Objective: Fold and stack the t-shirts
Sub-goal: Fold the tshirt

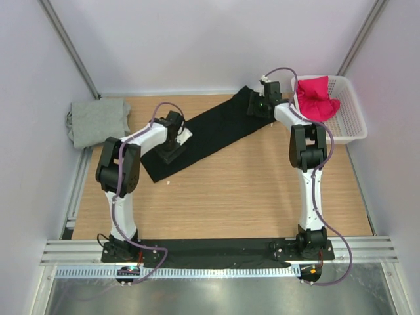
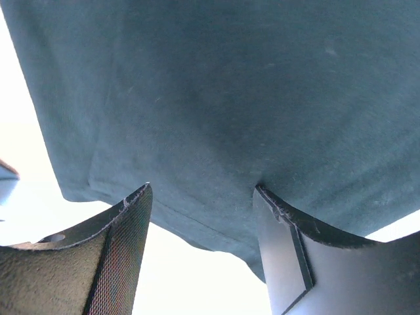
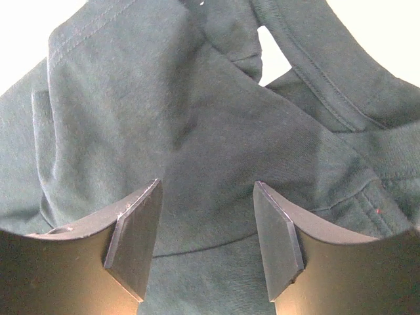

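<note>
The black t-shirt (image 1: 210, 131) lies folded into a long diagonal strip across the table. My left gripper (image 1: 172, 152) is open and pressed down on its near left end, the cloth's hem (image 2: 197, 98) between its fingers (image 2: 128, 223). My right gripper (image 1: 260, 105) is open over the far right end, above the bunched collar and sleeve (image 3: 210, 131). The grey t-shirt (image 1: 98, 121) lies folded at the far left. The magenta-red t-shirt (image 1: 316, 97) sits crumpled in the white mesh basket (image 1: 348, 121).
The basket stands at the far right corner against the wall. White walls and metal frame posts close in the table on three sides. The wooden tabletop (image 1: 230, 190) stretches bare in front of the black shirt.
</note>
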{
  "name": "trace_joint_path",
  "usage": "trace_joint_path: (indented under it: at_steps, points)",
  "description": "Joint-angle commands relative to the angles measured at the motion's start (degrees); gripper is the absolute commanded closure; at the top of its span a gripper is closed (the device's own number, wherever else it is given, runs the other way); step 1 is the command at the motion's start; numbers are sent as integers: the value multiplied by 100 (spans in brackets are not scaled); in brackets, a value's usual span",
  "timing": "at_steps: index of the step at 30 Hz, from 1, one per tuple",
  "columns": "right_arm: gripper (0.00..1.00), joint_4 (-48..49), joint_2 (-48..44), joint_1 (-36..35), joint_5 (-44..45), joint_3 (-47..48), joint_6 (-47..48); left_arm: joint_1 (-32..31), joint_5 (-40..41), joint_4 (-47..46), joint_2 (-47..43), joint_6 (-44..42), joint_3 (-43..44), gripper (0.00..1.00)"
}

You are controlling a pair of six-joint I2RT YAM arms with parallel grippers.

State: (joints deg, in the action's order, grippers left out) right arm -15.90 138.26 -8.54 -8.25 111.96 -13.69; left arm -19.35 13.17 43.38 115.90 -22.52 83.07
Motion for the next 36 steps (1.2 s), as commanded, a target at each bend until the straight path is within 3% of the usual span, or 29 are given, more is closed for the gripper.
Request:
trace_joint_path:
  at_steps: [1,7,24,36]
  points:
    - [36,43,271,-96,-115,334,51,-348,-68,478,-365,239,-369,36]
    - [36,-1,492,-183,-300,809,165,-990,-77,593,-674,327,-836,36]
    - [35,25,905,-430,-484,1372,104,-2273,-69,909,-665,793,-792,35]
    - [35,-97,264,-290,-519,1285,7,-2450,283,1269,-866,749,-292,34]
